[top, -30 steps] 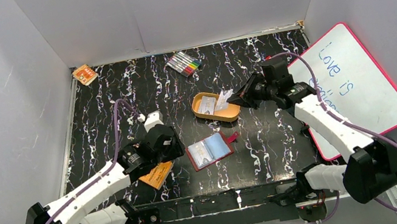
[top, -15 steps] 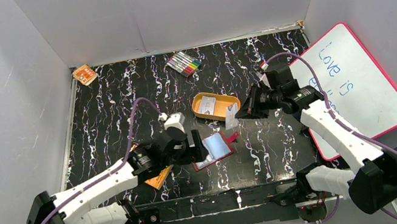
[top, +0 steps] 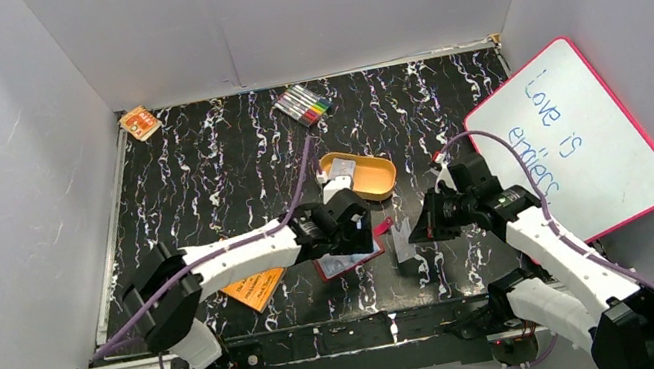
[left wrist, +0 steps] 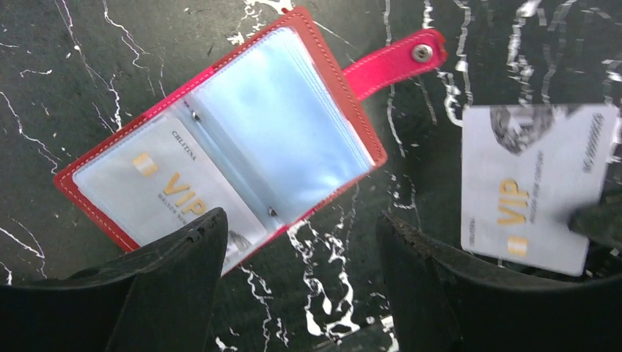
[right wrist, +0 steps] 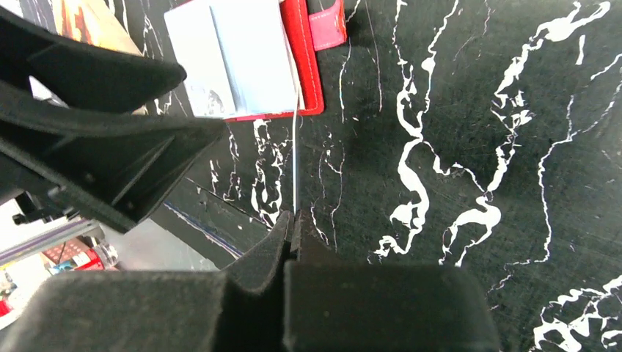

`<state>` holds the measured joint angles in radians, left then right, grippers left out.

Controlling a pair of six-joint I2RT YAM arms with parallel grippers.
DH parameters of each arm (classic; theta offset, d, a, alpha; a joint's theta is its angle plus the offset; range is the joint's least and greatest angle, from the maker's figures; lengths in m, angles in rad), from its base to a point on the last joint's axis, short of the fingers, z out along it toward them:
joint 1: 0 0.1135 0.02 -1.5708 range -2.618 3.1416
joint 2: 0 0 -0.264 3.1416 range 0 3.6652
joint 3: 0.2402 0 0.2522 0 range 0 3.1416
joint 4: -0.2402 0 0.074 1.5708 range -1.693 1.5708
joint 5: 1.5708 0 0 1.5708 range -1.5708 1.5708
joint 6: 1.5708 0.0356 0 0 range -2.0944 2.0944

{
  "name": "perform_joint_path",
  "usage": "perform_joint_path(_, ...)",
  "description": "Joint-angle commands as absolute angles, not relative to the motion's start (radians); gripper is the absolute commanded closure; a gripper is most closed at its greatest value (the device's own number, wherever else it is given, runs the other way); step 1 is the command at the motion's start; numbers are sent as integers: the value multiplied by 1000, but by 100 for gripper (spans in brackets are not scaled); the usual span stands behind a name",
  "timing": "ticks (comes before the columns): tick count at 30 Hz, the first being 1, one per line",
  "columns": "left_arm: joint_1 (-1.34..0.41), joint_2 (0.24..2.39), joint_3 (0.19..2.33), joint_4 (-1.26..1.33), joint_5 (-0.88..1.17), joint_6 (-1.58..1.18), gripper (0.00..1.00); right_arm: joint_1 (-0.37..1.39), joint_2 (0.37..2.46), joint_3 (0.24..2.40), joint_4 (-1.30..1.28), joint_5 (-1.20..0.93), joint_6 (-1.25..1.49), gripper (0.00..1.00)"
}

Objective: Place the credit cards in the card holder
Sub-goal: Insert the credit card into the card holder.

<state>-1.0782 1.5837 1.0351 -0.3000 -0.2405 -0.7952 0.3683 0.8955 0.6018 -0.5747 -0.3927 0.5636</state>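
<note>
The right gripper (right wrist: 293, 220) pinches one credit card (left wrist: 532, 187) by its edge at the right of the left wrist view, just beside the open card holder (left wrist: 220, 139), over which the left gripper (left wrist: 301, 227) hangs, jaws spread wide, holding nothing.

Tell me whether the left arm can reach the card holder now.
Probably yes. The left gripper hangs open just above the open card holder, nothing between them; the credit card in the right gripper is off to one side.
</note>
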Motion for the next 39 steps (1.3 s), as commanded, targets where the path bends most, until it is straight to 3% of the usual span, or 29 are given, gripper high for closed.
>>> perform_joint_path(1, -1083, 1642, 1092, -373, -323, -792, 30, 368, 902, 563, -441, -479, 523, 100)
perform_joint_path(18, -1081, 1889, 1270, -459, -385, -738, 33, 368, 862, 549, -464, -445, 497, 100)
perform_joint_path(25, -1081, 1898, 1198, -478, -405, -747, 48, 368, 818, 562, -500, -428, 505, 100)
perform_joint_path(32, -1081, 1856, 1132, -471, -402, -777, 73, 368, 831, 563, -495, -448, 502, 100)
perform_joint_path(39, -1081, 1821, 1098, -455, -391, -791, 91, 368, 885, 552, -446, -554, 488, 100)
